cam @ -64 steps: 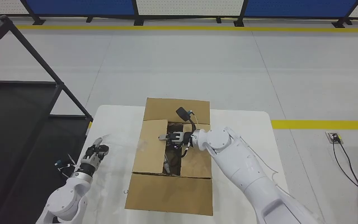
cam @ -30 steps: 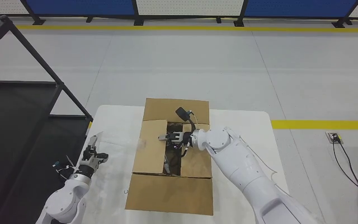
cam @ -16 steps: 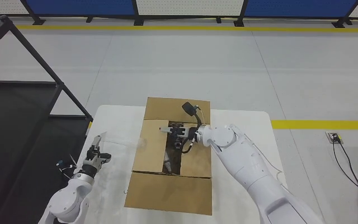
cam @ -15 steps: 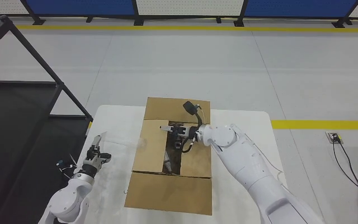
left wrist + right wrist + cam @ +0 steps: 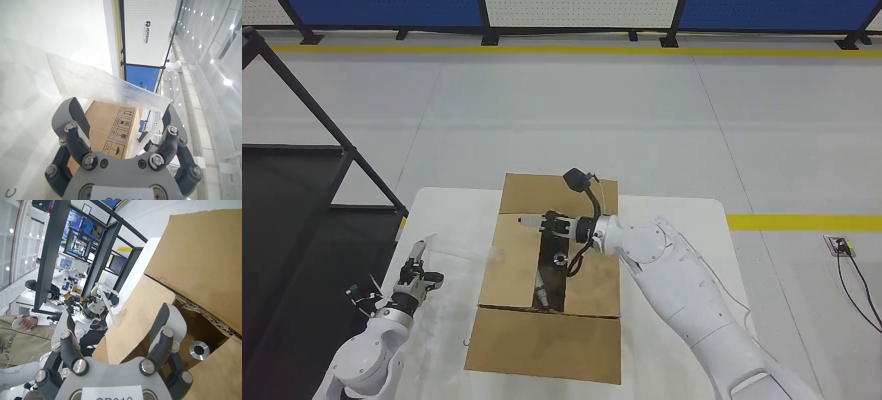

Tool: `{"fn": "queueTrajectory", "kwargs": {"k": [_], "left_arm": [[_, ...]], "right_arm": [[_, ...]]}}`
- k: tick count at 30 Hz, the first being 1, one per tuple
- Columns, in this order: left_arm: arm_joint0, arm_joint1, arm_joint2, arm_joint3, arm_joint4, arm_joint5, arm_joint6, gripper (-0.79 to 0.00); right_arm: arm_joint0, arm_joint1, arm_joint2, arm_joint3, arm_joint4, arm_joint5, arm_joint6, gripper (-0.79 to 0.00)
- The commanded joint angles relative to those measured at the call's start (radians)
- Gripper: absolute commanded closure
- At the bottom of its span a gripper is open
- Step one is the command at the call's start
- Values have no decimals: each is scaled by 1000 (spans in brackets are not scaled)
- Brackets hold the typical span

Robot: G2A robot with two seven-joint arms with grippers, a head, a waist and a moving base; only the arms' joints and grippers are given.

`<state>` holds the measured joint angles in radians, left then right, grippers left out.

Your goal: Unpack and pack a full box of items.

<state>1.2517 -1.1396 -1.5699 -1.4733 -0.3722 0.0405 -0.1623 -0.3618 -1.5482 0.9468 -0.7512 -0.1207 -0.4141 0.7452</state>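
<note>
An open cardboard box (image 5: 547, 340) stands mid-table with its flaps spread. Down in its opening lies a metal ring (image 5: 198, 350), seen from above as the ring (image 5: 558, 260). My right gripper (image 5: 535, 219) hangs over the far end of the box's left flap (image 5: 507, 265). In its wrist view the right gripper (image 5: 115, 311) is open, with the flap's edge (image 5: 140, 313) between the fingers. My left gripper (image 5: 419, 262) sits near the table's left edge. The left gripper (image 5: 121, 103) is open, and a clear plastic strip (image 5: 90, 81) lies across its fingertips.
The white table (image 5: 682, 230) has bare room to the right of the box and between the box and the left arm. A black metal frame (image 5: 337, 150) stands just off the table's left side. Another small item (image 5: 540, 293) lies deeper in the box.
The right gripper has risen out of the box opening and shifted toward the box's far side, over the left flap's end. The left gripper has barely moved.
</note>
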Motion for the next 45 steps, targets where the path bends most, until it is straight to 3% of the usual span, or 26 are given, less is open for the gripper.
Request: {"fn": "queueTrajectory", "kwargs": {"k": [1,5,10,20,24,27,32,35,39,45], "left_arm": [[0,-1,0,1,-3,-1,1,-785],[-3,-4,6,0,-1,0,1,-785],[1,-5,5,-13,11,4,-1,-785],[29,-9,-7,-36,7,1,7,-785],[34,-11,-8,-45,8,3,5,-785],[37,-12,-6,-55,13,6,2,-785],[34,-14,-4,-59,21,13,-1,-785],[32,-15,-4,-58,23,14,-3,-785],[32,-16,-4,-59,26,11,-5,-785],[33,-19,-4,-62,30,10,-6,-785]], "right_arm": [[-10,-1,-19,-19,-32,7,8,-785],[18,-28,-103,-60,-80,1,74,-785],[112,-77,-178,23,-27,-72,159,-785],[258,-191,-291,255,1,-156,143,-785],[292,-232,-328,330,-37,-144,87,-690],[306,-257,-343,376,-55,-149,42,-776],[325,-289,-357,434,-66,-161,39,-767],[332,-305,-364,457,-76,-161,40,-643],[340,-322,-368,484,-81,-173,48,-394],[352,-339,-366,516,-85,-188,58,-286]]}}
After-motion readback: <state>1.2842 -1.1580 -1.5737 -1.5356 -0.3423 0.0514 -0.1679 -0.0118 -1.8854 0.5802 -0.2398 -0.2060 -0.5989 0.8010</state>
